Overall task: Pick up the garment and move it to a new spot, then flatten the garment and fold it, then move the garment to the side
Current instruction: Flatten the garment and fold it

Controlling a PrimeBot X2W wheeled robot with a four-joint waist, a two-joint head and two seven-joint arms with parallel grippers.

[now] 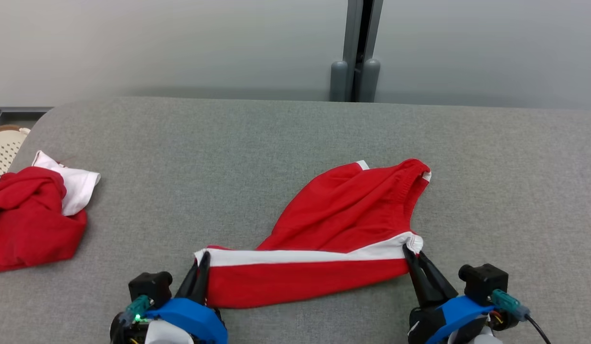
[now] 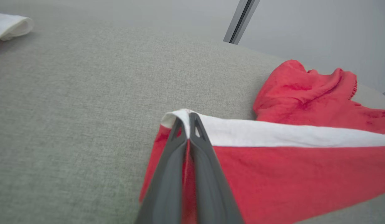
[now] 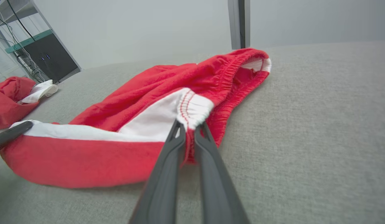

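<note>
Far left edge: cream perforated plastic basket [image 1: 1,153], partly cut off. Beside it a crumpled red-and-white cloth heap [image 1: 32,215] lies on the left end of the grey fabric-covered table [image 1: 276,138], well apart from everything else.

Lower left: left gripper [image 1: 203,258], fingers pressed together on the left hem corner of the red fabric shorts with a white side stripe [image 1: 343,215]. Left wrist view agrees: the tips pinch the white stripe's end, with red cloth between the fingers.

The shorts sit at the table's centre-front. The near part is stretched straight between both grippers, with the white stripe running along it. The rest is bunched back and to the right, elastic waistband at the far right end.

Lower right: right gripper [image 1: 410,251], clamped on the white corner of the waistband. Right wrist view shows the gathered white elastic nipped between its fingers.

Behind the table: grey vertical post [image 1: 359,52] against a pale wall.
</note>
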